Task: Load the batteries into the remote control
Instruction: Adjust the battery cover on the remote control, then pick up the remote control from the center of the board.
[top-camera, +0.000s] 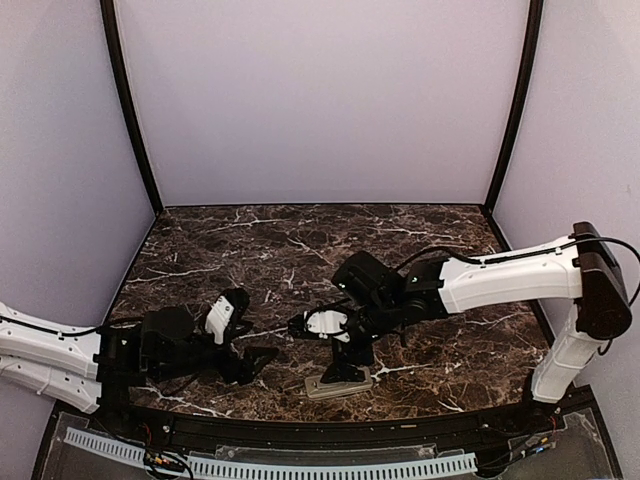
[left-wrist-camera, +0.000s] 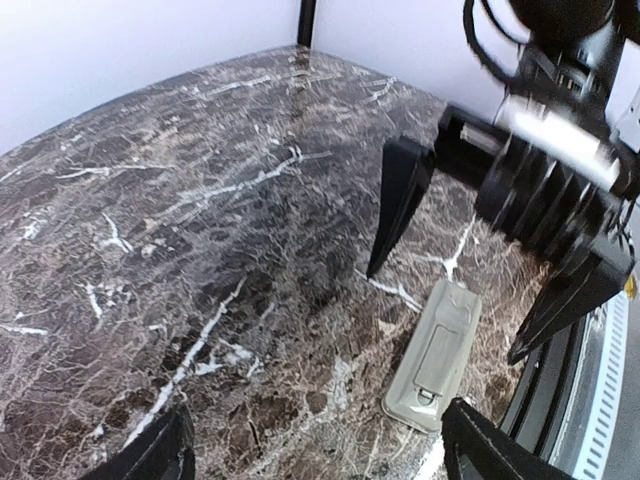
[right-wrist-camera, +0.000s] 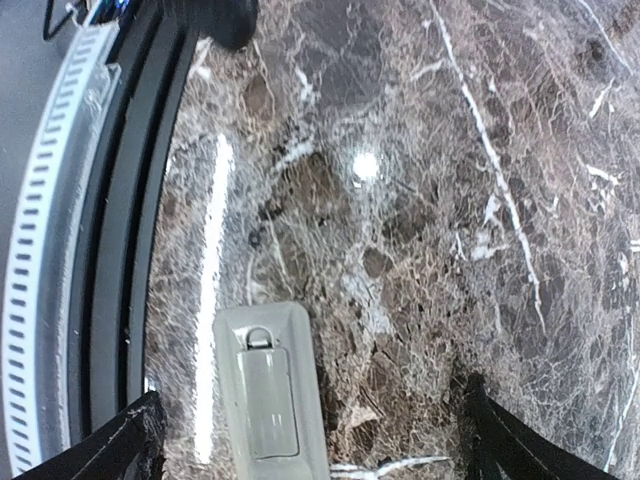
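Marble table (top-camera: 300, 250), lower centre — we see the remote (right-wrist-camera: 268, 390) back-up for loading; left gripper (left-wrist-camera: 320, 435) and right gripper (right-wrist-camera: 315, 425) gape empty.

Table (top-camera: 300, 240): one, dark brown marble-patterned top, white veins running across the whole surface, a bright streak of light glaring along its near edge.

Remote control (top-camera: 322, 388) (left-wrist-camera: 433, 368) (right-wrist-camera: 268, 390): one, lying flat directly on the top, sitting close to the near edge about midway between left and right, showing its greyish-beige back upward, a rectangular panel with a small tab facing up.
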